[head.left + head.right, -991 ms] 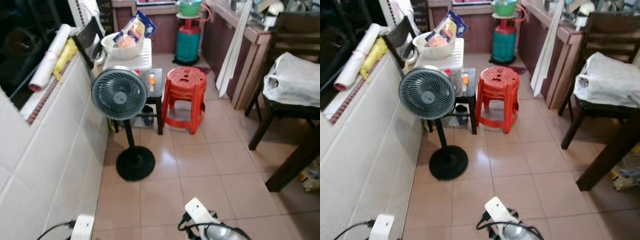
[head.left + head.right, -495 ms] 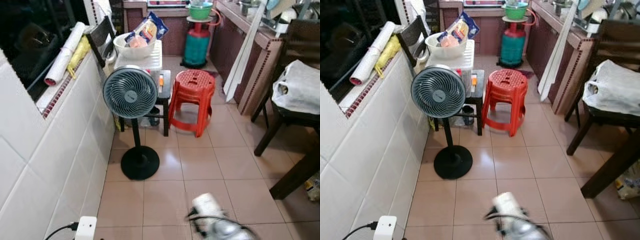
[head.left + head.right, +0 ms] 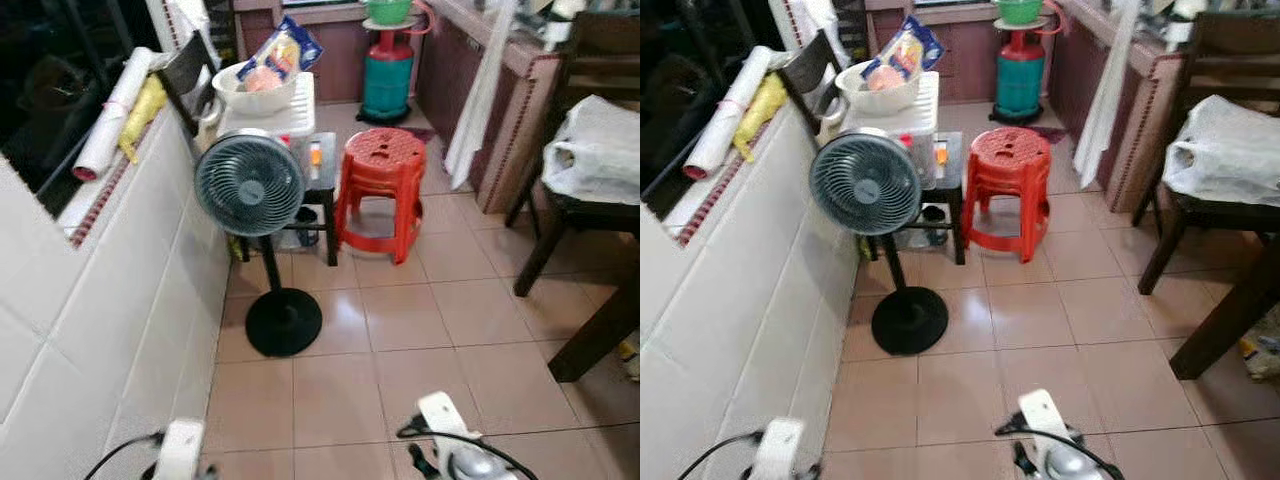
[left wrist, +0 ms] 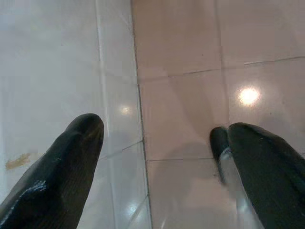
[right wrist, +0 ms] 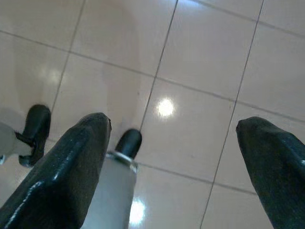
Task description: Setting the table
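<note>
Both grippers hang low over the floor with nothing in them. On my left wrist feed the left gripper [image 4: 157, 157] has its two black fingers [image 4: 57, 176] spread wide, pointing down where the white tiled wall [image 4: 52, 71] meets the pinkish floor tiles [image 4: 190, 57]. On the right wrist feed the right gripper [image 5: 176, 162] is just as wide apart, above bare floor with a bright lamp glint on it; a silver leg with a black foot [image 5: 127, 143] shows beside one finger.

From the head I see the two arm ends at the bottom edge: the left arm [image 3: 180, 450] against the wall, the right arm [image 3: 450, 445] further out on the floor.

Ahead stands a grey pedestal fan [image 3: 249, 184] on a round black base, near the wall. Just behind it is a small dark table [image 3: 322, 180] carrying a white box with a white bowl [image 3: 254, 90] of packets on top. A stack of red plastic stools [image 3: 379, 175] sits just beside that table. Further back is a green gas cylinder [image 3: 387, 80]. On my right, a dark wooden chair [image 3: 560, 215] holds a white plastic bag [image 3: 600, 150], beside a dark table leg [image 3: 595, 335]. I cannot make out any tableware for the setting job.
</note>
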`<state>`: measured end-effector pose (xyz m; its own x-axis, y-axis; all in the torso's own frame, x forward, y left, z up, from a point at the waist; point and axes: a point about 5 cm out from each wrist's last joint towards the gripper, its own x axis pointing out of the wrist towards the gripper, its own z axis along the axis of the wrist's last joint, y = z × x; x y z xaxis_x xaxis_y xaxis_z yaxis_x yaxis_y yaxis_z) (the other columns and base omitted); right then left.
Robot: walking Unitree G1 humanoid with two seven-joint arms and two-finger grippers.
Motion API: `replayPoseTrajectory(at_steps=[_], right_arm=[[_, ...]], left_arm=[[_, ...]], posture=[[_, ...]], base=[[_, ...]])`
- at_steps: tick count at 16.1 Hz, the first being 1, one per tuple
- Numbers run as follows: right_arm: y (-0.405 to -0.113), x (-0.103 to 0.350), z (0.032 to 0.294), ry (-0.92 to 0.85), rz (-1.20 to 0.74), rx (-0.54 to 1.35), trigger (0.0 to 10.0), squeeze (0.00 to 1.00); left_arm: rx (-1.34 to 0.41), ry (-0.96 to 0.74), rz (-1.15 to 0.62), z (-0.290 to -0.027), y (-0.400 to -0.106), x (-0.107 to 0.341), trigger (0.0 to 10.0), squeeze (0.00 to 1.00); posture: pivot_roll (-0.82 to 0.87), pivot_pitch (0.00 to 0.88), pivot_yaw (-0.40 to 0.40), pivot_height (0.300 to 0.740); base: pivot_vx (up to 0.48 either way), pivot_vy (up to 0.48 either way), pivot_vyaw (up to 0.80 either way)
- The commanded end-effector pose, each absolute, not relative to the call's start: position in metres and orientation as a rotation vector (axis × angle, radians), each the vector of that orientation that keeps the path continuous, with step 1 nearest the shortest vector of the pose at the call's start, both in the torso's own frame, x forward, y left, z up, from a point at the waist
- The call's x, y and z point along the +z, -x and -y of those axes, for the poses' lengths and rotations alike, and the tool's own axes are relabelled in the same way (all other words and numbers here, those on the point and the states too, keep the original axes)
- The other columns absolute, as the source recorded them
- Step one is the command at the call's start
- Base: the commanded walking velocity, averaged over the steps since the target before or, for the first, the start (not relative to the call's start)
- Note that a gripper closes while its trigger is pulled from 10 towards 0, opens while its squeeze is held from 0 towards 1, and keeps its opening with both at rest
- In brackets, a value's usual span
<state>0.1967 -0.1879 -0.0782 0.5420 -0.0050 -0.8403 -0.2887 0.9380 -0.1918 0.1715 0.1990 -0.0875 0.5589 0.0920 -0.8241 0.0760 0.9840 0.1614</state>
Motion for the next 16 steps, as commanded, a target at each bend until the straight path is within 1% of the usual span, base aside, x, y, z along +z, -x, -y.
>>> replayPoseTrajectory(at_steps=[1,4,7,10,12,14,16], right_arm=[[-0.198,-0.078,0.185,0.312,-0.973,0.167,10.0,0.0],[-0.197,-0.078,0.189,0.316,-0.977,0.155,10.0,0.0],[-0.199,-0.077,0.19,0.293,-0.976,0.135,10.0,0.0],[-0.207,-0.073,0.19,0.154,-0.968,0.041,10.0,0.0],[-0.215,-0.069,0.186,0.07,-0.949,-0.004,10.0,0.0],[-0.217,-0.068,0.179,0.093,-0.946,0.032,10.0,0.0],[-0.217,-0.069,0.178,0.096,-0.95,0.038,10.0,0.0]], left_arm=[[-0.004,-0.209,-0.956,-0.194,-0.185,-0.082,10.0,0.0],[0.037,-0.167,-0.986,-0.194,-0.176,-0.087,10.0,0.0],[0.074,-0.128,-0.998,-0.193,-0.175,-0.088,10.0,0.0],[0.122,-0.067,-1.016,-0.191,-0.172,-0.09,10.0,0.0],[0.184,-0.008,-1.018,-0.195,-0.169,-0.091,10.0,0.0],[0.168,-0.012,-1.016,-0.196,-0.169,-0.09,10.0,0.0],[0.154,-0.016,-1.034,-0.196,-0.168,-0.091,10.0,0.0]], posture=[[-0.1,0.0,0.1,0.74],[-0.11,0.0,0.091,0.74],[-0.1,0.0,0.076,0.74],[-0.08,0.0,0.066,0.74],[-0.08,0.0,0.062,0.74],[-0.07,0.0,0.061,0.74],[-0.07,0.0,0.061,0.74]], base=[[0.0,0.0,0.0],[0.0,0.0,0.0],[0.0,0.0,0.0],[0.0,0.0,0.0],[0.0,0.0,0.0],[0.0,0.0,0.0],[0.0,0.0,0.0]])
